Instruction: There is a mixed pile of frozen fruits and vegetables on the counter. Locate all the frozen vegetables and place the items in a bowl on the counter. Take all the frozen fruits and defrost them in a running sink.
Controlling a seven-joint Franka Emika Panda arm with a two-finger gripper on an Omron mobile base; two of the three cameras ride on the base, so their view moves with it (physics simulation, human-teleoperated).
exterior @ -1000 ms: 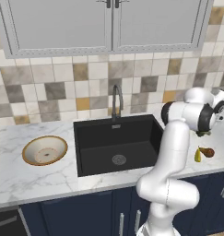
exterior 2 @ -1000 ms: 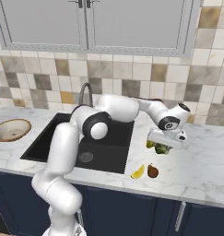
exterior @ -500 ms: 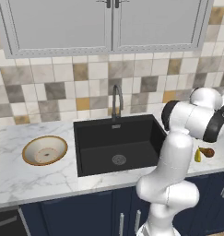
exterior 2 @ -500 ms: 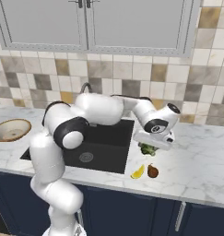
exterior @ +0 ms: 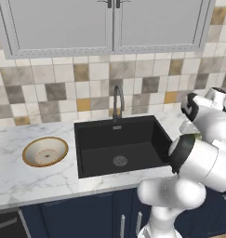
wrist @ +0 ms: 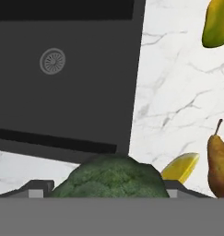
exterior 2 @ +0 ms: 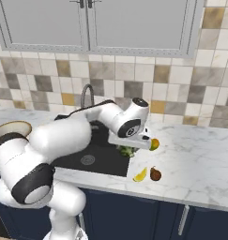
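The counter (exterior 2: 195,154) carried the pile just right of the sink (exterior 2: 94,157), and the bowl (exterior: 45,151) stood well apart on the sink's far left side. The gripper (exterior 2: 128,146) hung at the sink's right rim, its jaws spread wide and clasping the broccoli (wrist: 111,177), held up between the two finger tips. The lump appeared roughly round, with no marked long axis. The pear (wrist: 218,161) and the yellowish piece (wrist: 180,168) lay just beside the broccoli, away from the sink. The yellow-green fruit (wrist: 216,23) lay farther off. Nothing blocked the fingers.
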